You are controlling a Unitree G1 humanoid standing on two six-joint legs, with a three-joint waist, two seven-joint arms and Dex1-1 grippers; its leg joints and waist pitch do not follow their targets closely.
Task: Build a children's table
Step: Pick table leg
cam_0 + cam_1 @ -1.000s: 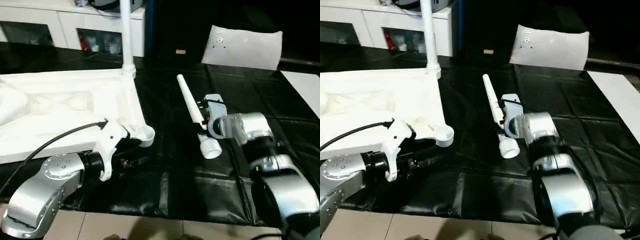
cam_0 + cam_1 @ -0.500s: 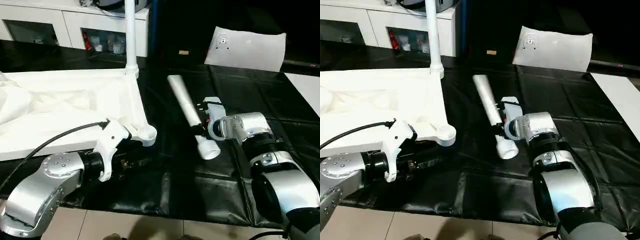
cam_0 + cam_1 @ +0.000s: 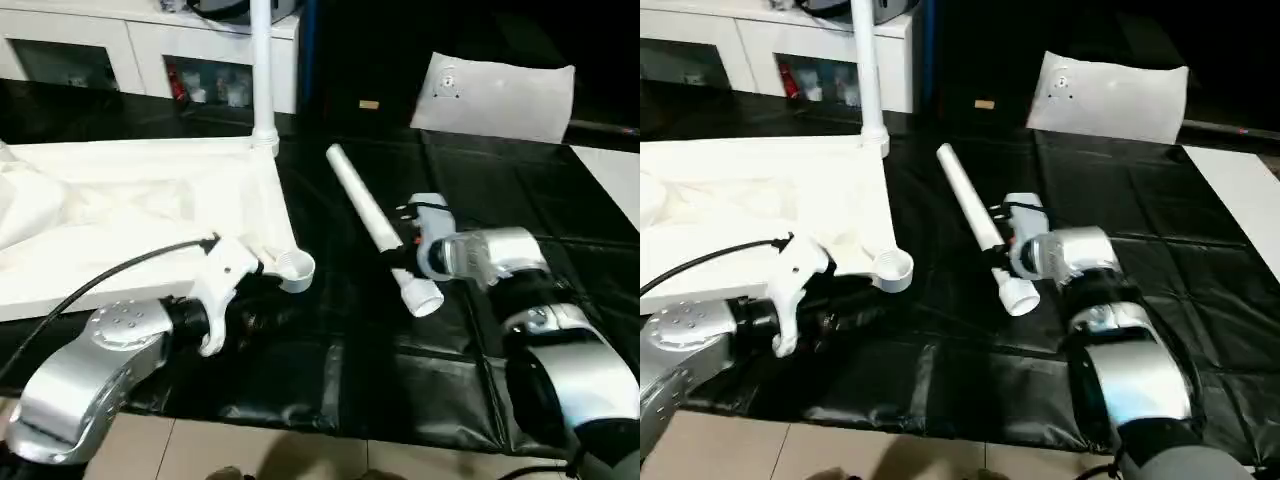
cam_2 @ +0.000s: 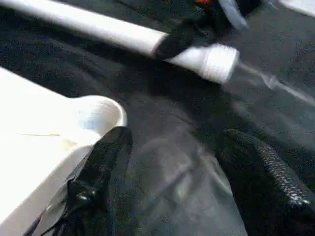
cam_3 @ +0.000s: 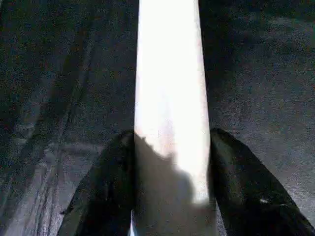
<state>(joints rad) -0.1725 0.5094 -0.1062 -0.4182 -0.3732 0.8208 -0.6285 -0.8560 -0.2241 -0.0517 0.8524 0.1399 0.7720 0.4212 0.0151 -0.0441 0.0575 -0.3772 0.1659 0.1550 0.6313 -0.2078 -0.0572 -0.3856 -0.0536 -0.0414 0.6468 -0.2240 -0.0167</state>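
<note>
One tabletop (image 3: 150, 215), two legs seen (one upright (image 3: 262, 70)); right gripper (image 5: 170, 162) clamps the other leg (image 3: 372, 220), left gripper (image 4: 172, 177) seemingly empty, spread.

upright leg (image 3: 263, 70) cut off by the top edge; tabletop (image 3: 130, 215) cut off at the left edge.

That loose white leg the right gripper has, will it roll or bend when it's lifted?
The leg looks like rigid molded plastic, so it probably stays straight. Being round and tapered, it would likely roll in a curve if released. Held near its threaded end by the right gripper, its long free end may droop.
</note>
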